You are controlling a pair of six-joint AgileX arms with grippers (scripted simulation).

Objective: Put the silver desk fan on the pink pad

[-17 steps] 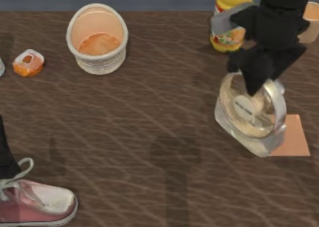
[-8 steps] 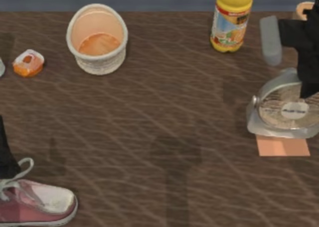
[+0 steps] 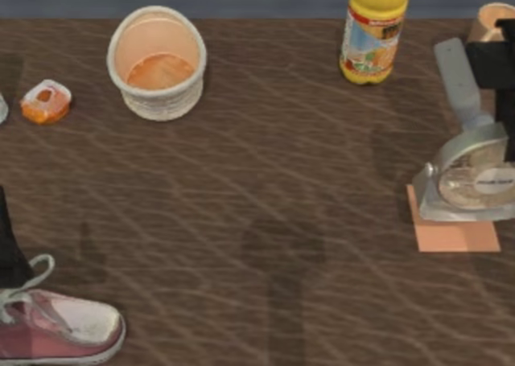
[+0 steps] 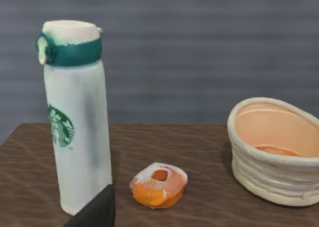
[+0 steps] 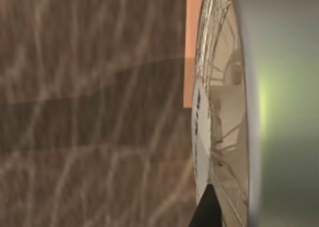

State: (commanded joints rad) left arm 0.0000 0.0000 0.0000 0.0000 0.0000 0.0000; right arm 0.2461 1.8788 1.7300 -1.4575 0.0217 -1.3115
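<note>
Right claw [image 3: 503, 100], at the counter's right edge, is largely cut off in the top view; its fingers are closed on the silver desk fan. The silver desk fan [image 3: 471, 181] sits just below it in that view, overlapping the pink pad [image 3: 451, 236], grille face tilted. Left claw [image 4: 94, 214] is parked at the counter's left; its opening is indeterminable.
</note>
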